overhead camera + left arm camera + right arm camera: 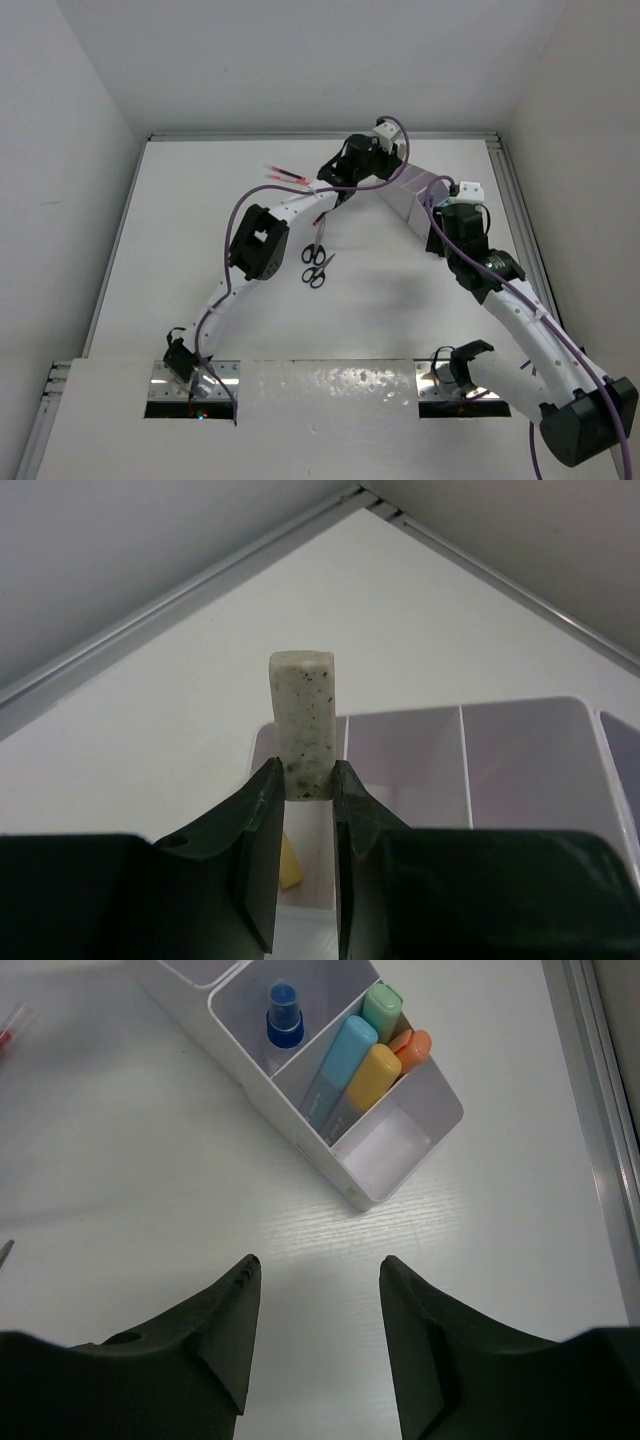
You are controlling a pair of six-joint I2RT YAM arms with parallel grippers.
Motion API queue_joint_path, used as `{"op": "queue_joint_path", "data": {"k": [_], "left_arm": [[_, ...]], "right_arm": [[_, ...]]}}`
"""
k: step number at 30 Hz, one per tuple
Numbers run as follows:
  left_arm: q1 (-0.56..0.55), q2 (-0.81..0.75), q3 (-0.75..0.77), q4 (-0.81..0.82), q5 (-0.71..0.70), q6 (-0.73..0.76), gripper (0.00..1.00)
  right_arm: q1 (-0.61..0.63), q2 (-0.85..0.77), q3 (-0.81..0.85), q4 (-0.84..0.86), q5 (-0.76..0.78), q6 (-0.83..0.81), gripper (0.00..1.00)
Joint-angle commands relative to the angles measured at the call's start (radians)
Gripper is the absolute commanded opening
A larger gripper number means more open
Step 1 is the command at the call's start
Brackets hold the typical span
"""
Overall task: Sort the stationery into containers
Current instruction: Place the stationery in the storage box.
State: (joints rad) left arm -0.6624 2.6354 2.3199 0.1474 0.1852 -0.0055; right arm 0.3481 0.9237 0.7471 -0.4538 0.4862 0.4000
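The left tool (303, 780) is shut tight on one eraser (300, 725). The eraser is a small beige block with tiny dark specks. Only its bottom end is pinched between the two black fingers, and the rest sticks straight up out of them. It is up in the air by the white organiser (500, 750), close to the far right corner of the worktop (200, 250).

The organiser is one long white box with boxes in a row, and it looks a bit purple inside. One box holds four capsule pieces: one green (382, 1005), one blue (335, 1070), one yellow (368, 1075) and one orange (412, 1048). The box next to it holds one bottle (284, 1015) with a blue cap. The end box next to the four pieces has nothing in it.

The right tool (320, 1265) is half open and holds nothing. It hangs over bare worktop just beside the organiser.

Two scissors (316, 262) with black handles lie near the middle of the worktop, touching each other. Some red pens (285, 175) lie near the far edge; I cannot count them well.
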Motion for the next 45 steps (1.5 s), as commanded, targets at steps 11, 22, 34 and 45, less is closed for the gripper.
{"op": "queue_joint_path", "data": {"k": [11, 22, 34, 45], "left_arm": [[-0.008, 0.057, -0.014, 0.132, -0.113, -0.050, 0.00], [-0.011, 0.067, -0.025, 0.097, -0.116, -0.063, 0.00], [-0.011, 0.037, -0.040, 0.104, -0.061, -0.039, 0.30], [-0.013, -0.034, -0.033, 0.096, -0.043, -0.005, 0.41]], "right_arm": [[-0.005, 0.055, 0.028, 0.032, -0.015, 0.000, 0.51], [-0.006, 0.063, 0.038, 0.029, -0.009, -0.009, 0.51], [-0.008, 0.046, 0.040, 0.026, 0.006, -0.020, 0.52], [-0.009, 0.024, 0.054, 0.021, 0.005, -0.017, 0.52]]}}
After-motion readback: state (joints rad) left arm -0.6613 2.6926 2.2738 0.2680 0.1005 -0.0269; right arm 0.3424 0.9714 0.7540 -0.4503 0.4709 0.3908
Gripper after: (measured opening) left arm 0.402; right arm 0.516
